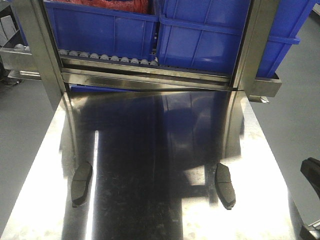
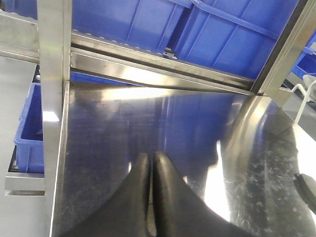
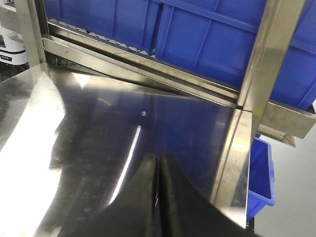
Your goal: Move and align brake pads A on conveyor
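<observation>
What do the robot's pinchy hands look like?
The left gripper and the right gripper look alike. Each has two smooth, matte black jaws, broad at the base and curving to narrow rounded tips, a bit like a bird's beak. No cables, stickers or markings show.

We find open shiny steel desk [image 1: 150, 160] mid-frame between two dark-grey flat brake pads [image 1: 81, 183] [image 1: 225, 185]; steel rack posts [image 1: 42, 55] and blue plastic bins [image 1: 200, 35] block the top.

Left jaws and right jaws each pressed tip to tip, angled forward and down.
</observation>
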Robot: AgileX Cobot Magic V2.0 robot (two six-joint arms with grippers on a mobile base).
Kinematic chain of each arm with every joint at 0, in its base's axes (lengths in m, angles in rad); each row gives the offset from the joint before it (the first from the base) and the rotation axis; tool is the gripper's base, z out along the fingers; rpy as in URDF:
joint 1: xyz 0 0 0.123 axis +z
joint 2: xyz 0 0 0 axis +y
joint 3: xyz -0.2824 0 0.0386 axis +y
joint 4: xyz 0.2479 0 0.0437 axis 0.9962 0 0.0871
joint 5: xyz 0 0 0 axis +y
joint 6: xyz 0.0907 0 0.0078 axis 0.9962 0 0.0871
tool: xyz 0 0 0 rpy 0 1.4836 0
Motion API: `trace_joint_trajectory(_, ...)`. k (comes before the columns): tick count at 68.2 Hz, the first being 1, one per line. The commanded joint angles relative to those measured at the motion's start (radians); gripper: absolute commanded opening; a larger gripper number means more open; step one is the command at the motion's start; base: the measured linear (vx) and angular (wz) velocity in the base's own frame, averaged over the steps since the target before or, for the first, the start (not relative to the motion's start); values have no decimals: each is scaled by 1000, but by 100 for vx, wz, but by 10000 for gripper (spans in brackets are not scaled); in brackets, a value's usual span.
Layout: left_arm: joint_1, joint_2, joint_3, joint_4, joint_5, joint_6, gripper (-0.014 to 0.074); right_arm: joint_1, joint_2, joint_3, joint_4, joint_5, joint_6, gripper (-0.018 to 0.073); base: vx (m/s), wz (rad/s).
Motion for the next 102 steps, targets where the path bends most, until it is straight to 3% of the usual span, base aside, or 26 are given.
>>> trace_joint_trajectory(1,-2,6,-24,14,-62,-7,-6,-1,5,-29,-12,-76,-8,-6,1,3)
trace_joint_trajectory(88,-2,6,-24,14,-63,-7,-5,-1,5,-29,-12,-76,-8,-6,0,0)
trace_joint_trajectory(95,-2,6,-24,14,-63,-7,27,-1,5,-29,-12,-76,-8,-6,0,0)
trace_joint_trajectory(102,-2,6,-24,14,-63,-7,153,-1,5,-29,-12,-76,-8,-6,0,0)
